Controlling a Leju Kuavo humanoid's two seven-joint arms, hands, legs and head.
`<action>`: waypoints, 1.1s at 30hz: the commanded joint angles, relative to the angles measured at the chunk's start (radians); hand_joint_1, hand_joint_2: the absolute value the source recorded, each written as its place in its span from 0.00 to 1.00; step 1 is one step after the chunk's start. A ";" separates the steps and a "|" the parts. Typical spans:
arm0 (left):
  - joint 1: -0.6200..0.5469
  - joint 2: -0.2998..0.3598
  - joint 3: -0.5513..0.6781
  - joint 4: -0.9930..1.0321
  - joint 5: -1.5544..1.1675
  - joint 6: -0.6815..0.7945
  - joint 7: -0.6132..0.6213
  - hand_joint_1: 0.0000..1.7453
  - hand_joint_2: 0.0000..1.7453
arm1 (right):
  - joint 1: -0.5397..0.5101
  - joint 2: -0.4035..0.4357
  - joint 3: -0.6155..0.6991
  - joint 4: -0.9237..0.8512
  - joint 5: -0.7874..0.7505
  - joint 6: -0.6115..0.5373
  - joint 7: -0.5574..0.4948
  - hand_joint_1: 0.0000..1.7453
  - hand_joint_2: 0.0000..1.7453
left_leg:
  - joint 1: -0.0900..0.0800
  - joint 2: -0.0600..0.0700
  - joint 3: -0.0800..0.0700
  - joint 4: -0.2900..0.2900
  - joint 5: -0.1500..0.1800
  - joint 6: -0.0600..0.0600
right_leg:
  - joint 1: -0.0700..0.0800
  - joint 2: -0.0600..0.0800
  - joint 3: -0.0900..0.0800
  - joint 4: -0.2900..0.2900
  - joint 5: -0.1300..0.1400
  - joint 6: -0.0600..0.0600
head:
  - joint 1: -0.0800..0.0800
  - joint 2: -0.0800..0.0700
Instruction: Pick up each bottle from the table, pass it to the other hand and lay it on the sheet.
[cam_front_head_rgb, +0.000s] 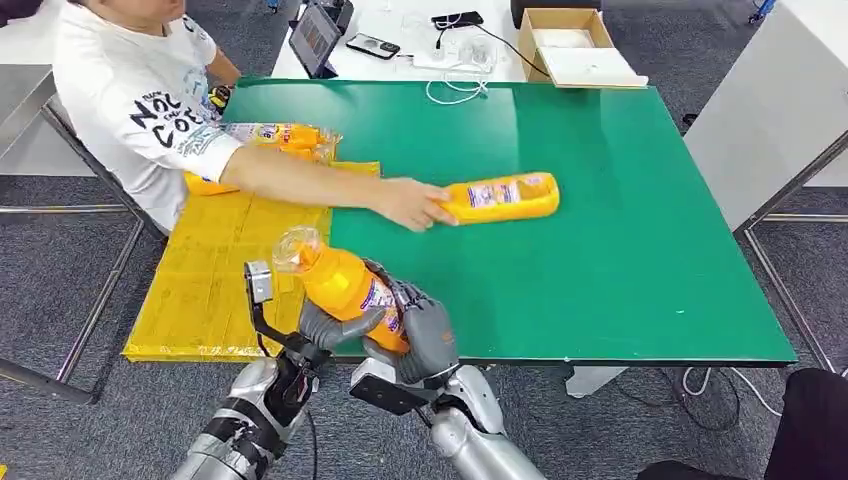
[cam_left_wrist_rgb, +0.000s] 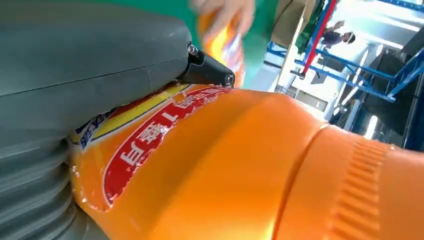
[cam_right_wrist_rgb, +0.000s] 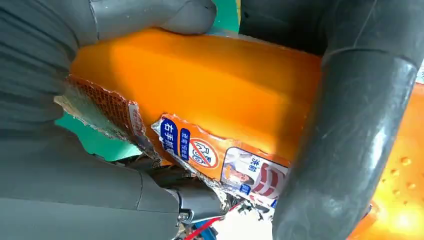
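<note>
Orange bottle (cam_front_head_rgb: 345, 285) is tilting over the near edge of the green table (cam_front_head_rgb: 620, 250) — left hand (cam_front_head_rgb: 335, 325) and right hand (cam_front_head_rgb: 425, 335) both grasping it. A person's hand (cam_front_head_rgb: 410, 203) is touching a second bottle (cam_front_head_rgb: 505, 196) mid-table; the yellow sheet (cam_front_head_rgb: 215, 270) is lying left, grey carpet (cam_front_head_rgb: 50, 270) around.

I see an orange bottle (cam_front_head_rgb: 345, 285) with a red, yellow and blue label, torn at its edge, between my grey left hand (cam_front_head_rgb: 325, 325) and grey right hand (cam_front_head_rgb: 425, 335). A second orange bottle (cam_front_head_rgb: 503, 197) lies on the green table (cam_front_head_rgb: 620, 250). The sheet (cam_front_head_rgb: 215, 275) is yellow. The person's shirt (cam_front_head_rgb: 130, 90) is white with dark lettering.
</note>
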 joint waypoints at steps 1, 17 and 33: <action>-0.034 -0.025 -0.033 -0.005 -0.009 0.014 0.013 1.00 1.00 | -0.010 -0.008 0.058 0.087 0.015 0.007 0.011 1.00 1.00 | 0.001 -0.001 0.004 0.000 -0.002 0.001 | 0.001 -0.003 0.006 -0.001 -0.002 -0.002 | 0.000 0.000; -0.079 -0.038 0.100 -0.099 -0.286 0.446 -0.091 1.00 1.00 | 0.076 -0.057 0.013 -0.291 -0.097 0.094 0.041 0.00 0.00 | 0.001 -0.002 0.000 0.002 -0.001 0.000 | 0.001 -0.003 0.001 0.001 -0.001 -0.002 | 0.000 0.000; -0.092 -0.040 0.122 -0.093 -0.318 0.482 -0.103 1.00 1.00 | 0.081 -0.059 0.014 -0.294 -0.102 0.093 0.043 0.00 0.00 | 0.001 0.000 0.003 0.000 -0.001 0.000 | 0.001 -0.001 0.004 0.000 -0.001 -0.002 | 0.000 0.000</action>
